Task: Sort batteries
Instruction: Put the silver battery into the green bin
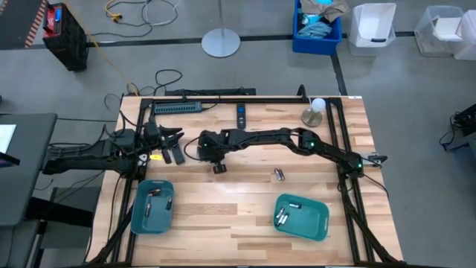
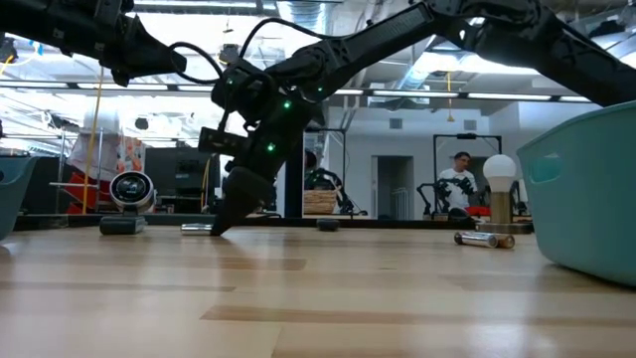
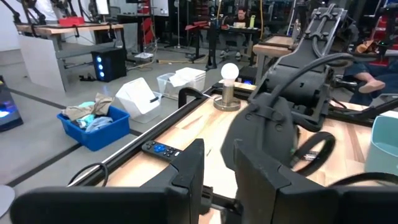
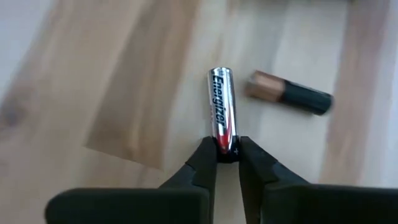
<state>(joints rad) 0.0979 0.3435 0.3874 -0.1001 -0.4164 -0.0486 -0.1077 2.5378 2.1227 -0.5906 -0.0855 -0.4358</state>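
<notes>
Two teal trays sit near the front of the tabletop [image 1: 245, 223] in the high view: the left tray [image 1: 152, 206] and the right tray [image 1: 301, 217], each holding a few small batteries. A pair of loose batteries [image 1: 279, 174] lies between them, toward the middle. The right gripper [image 1: 219, 168] reaches far across to the left half of the tabletop, pointing down. The left gripper [image 1: 172, 155] waits at the left edge, near a black remote [image 1: 241, 114]; a lamp with a round bulb [image 1: 314, 110] stands farther right along the back.

From the low view, the right gripper [image 2: 221, 225] has its tip at the wood, with the loose pair [image 2: 483, 239] well apart from it.

The left wrist view shows the left gripper [image 3: 217, 171] with a narrow gap between its fingers and nothing in it.

In the right wrist view, the right gripper [image 4: 227, 155] pinches the dark end of a silver Energizer battery [image 4: 222, 109]. A copper-and-black battery [image 4: 288, 93] lies just beside it.
</notes>
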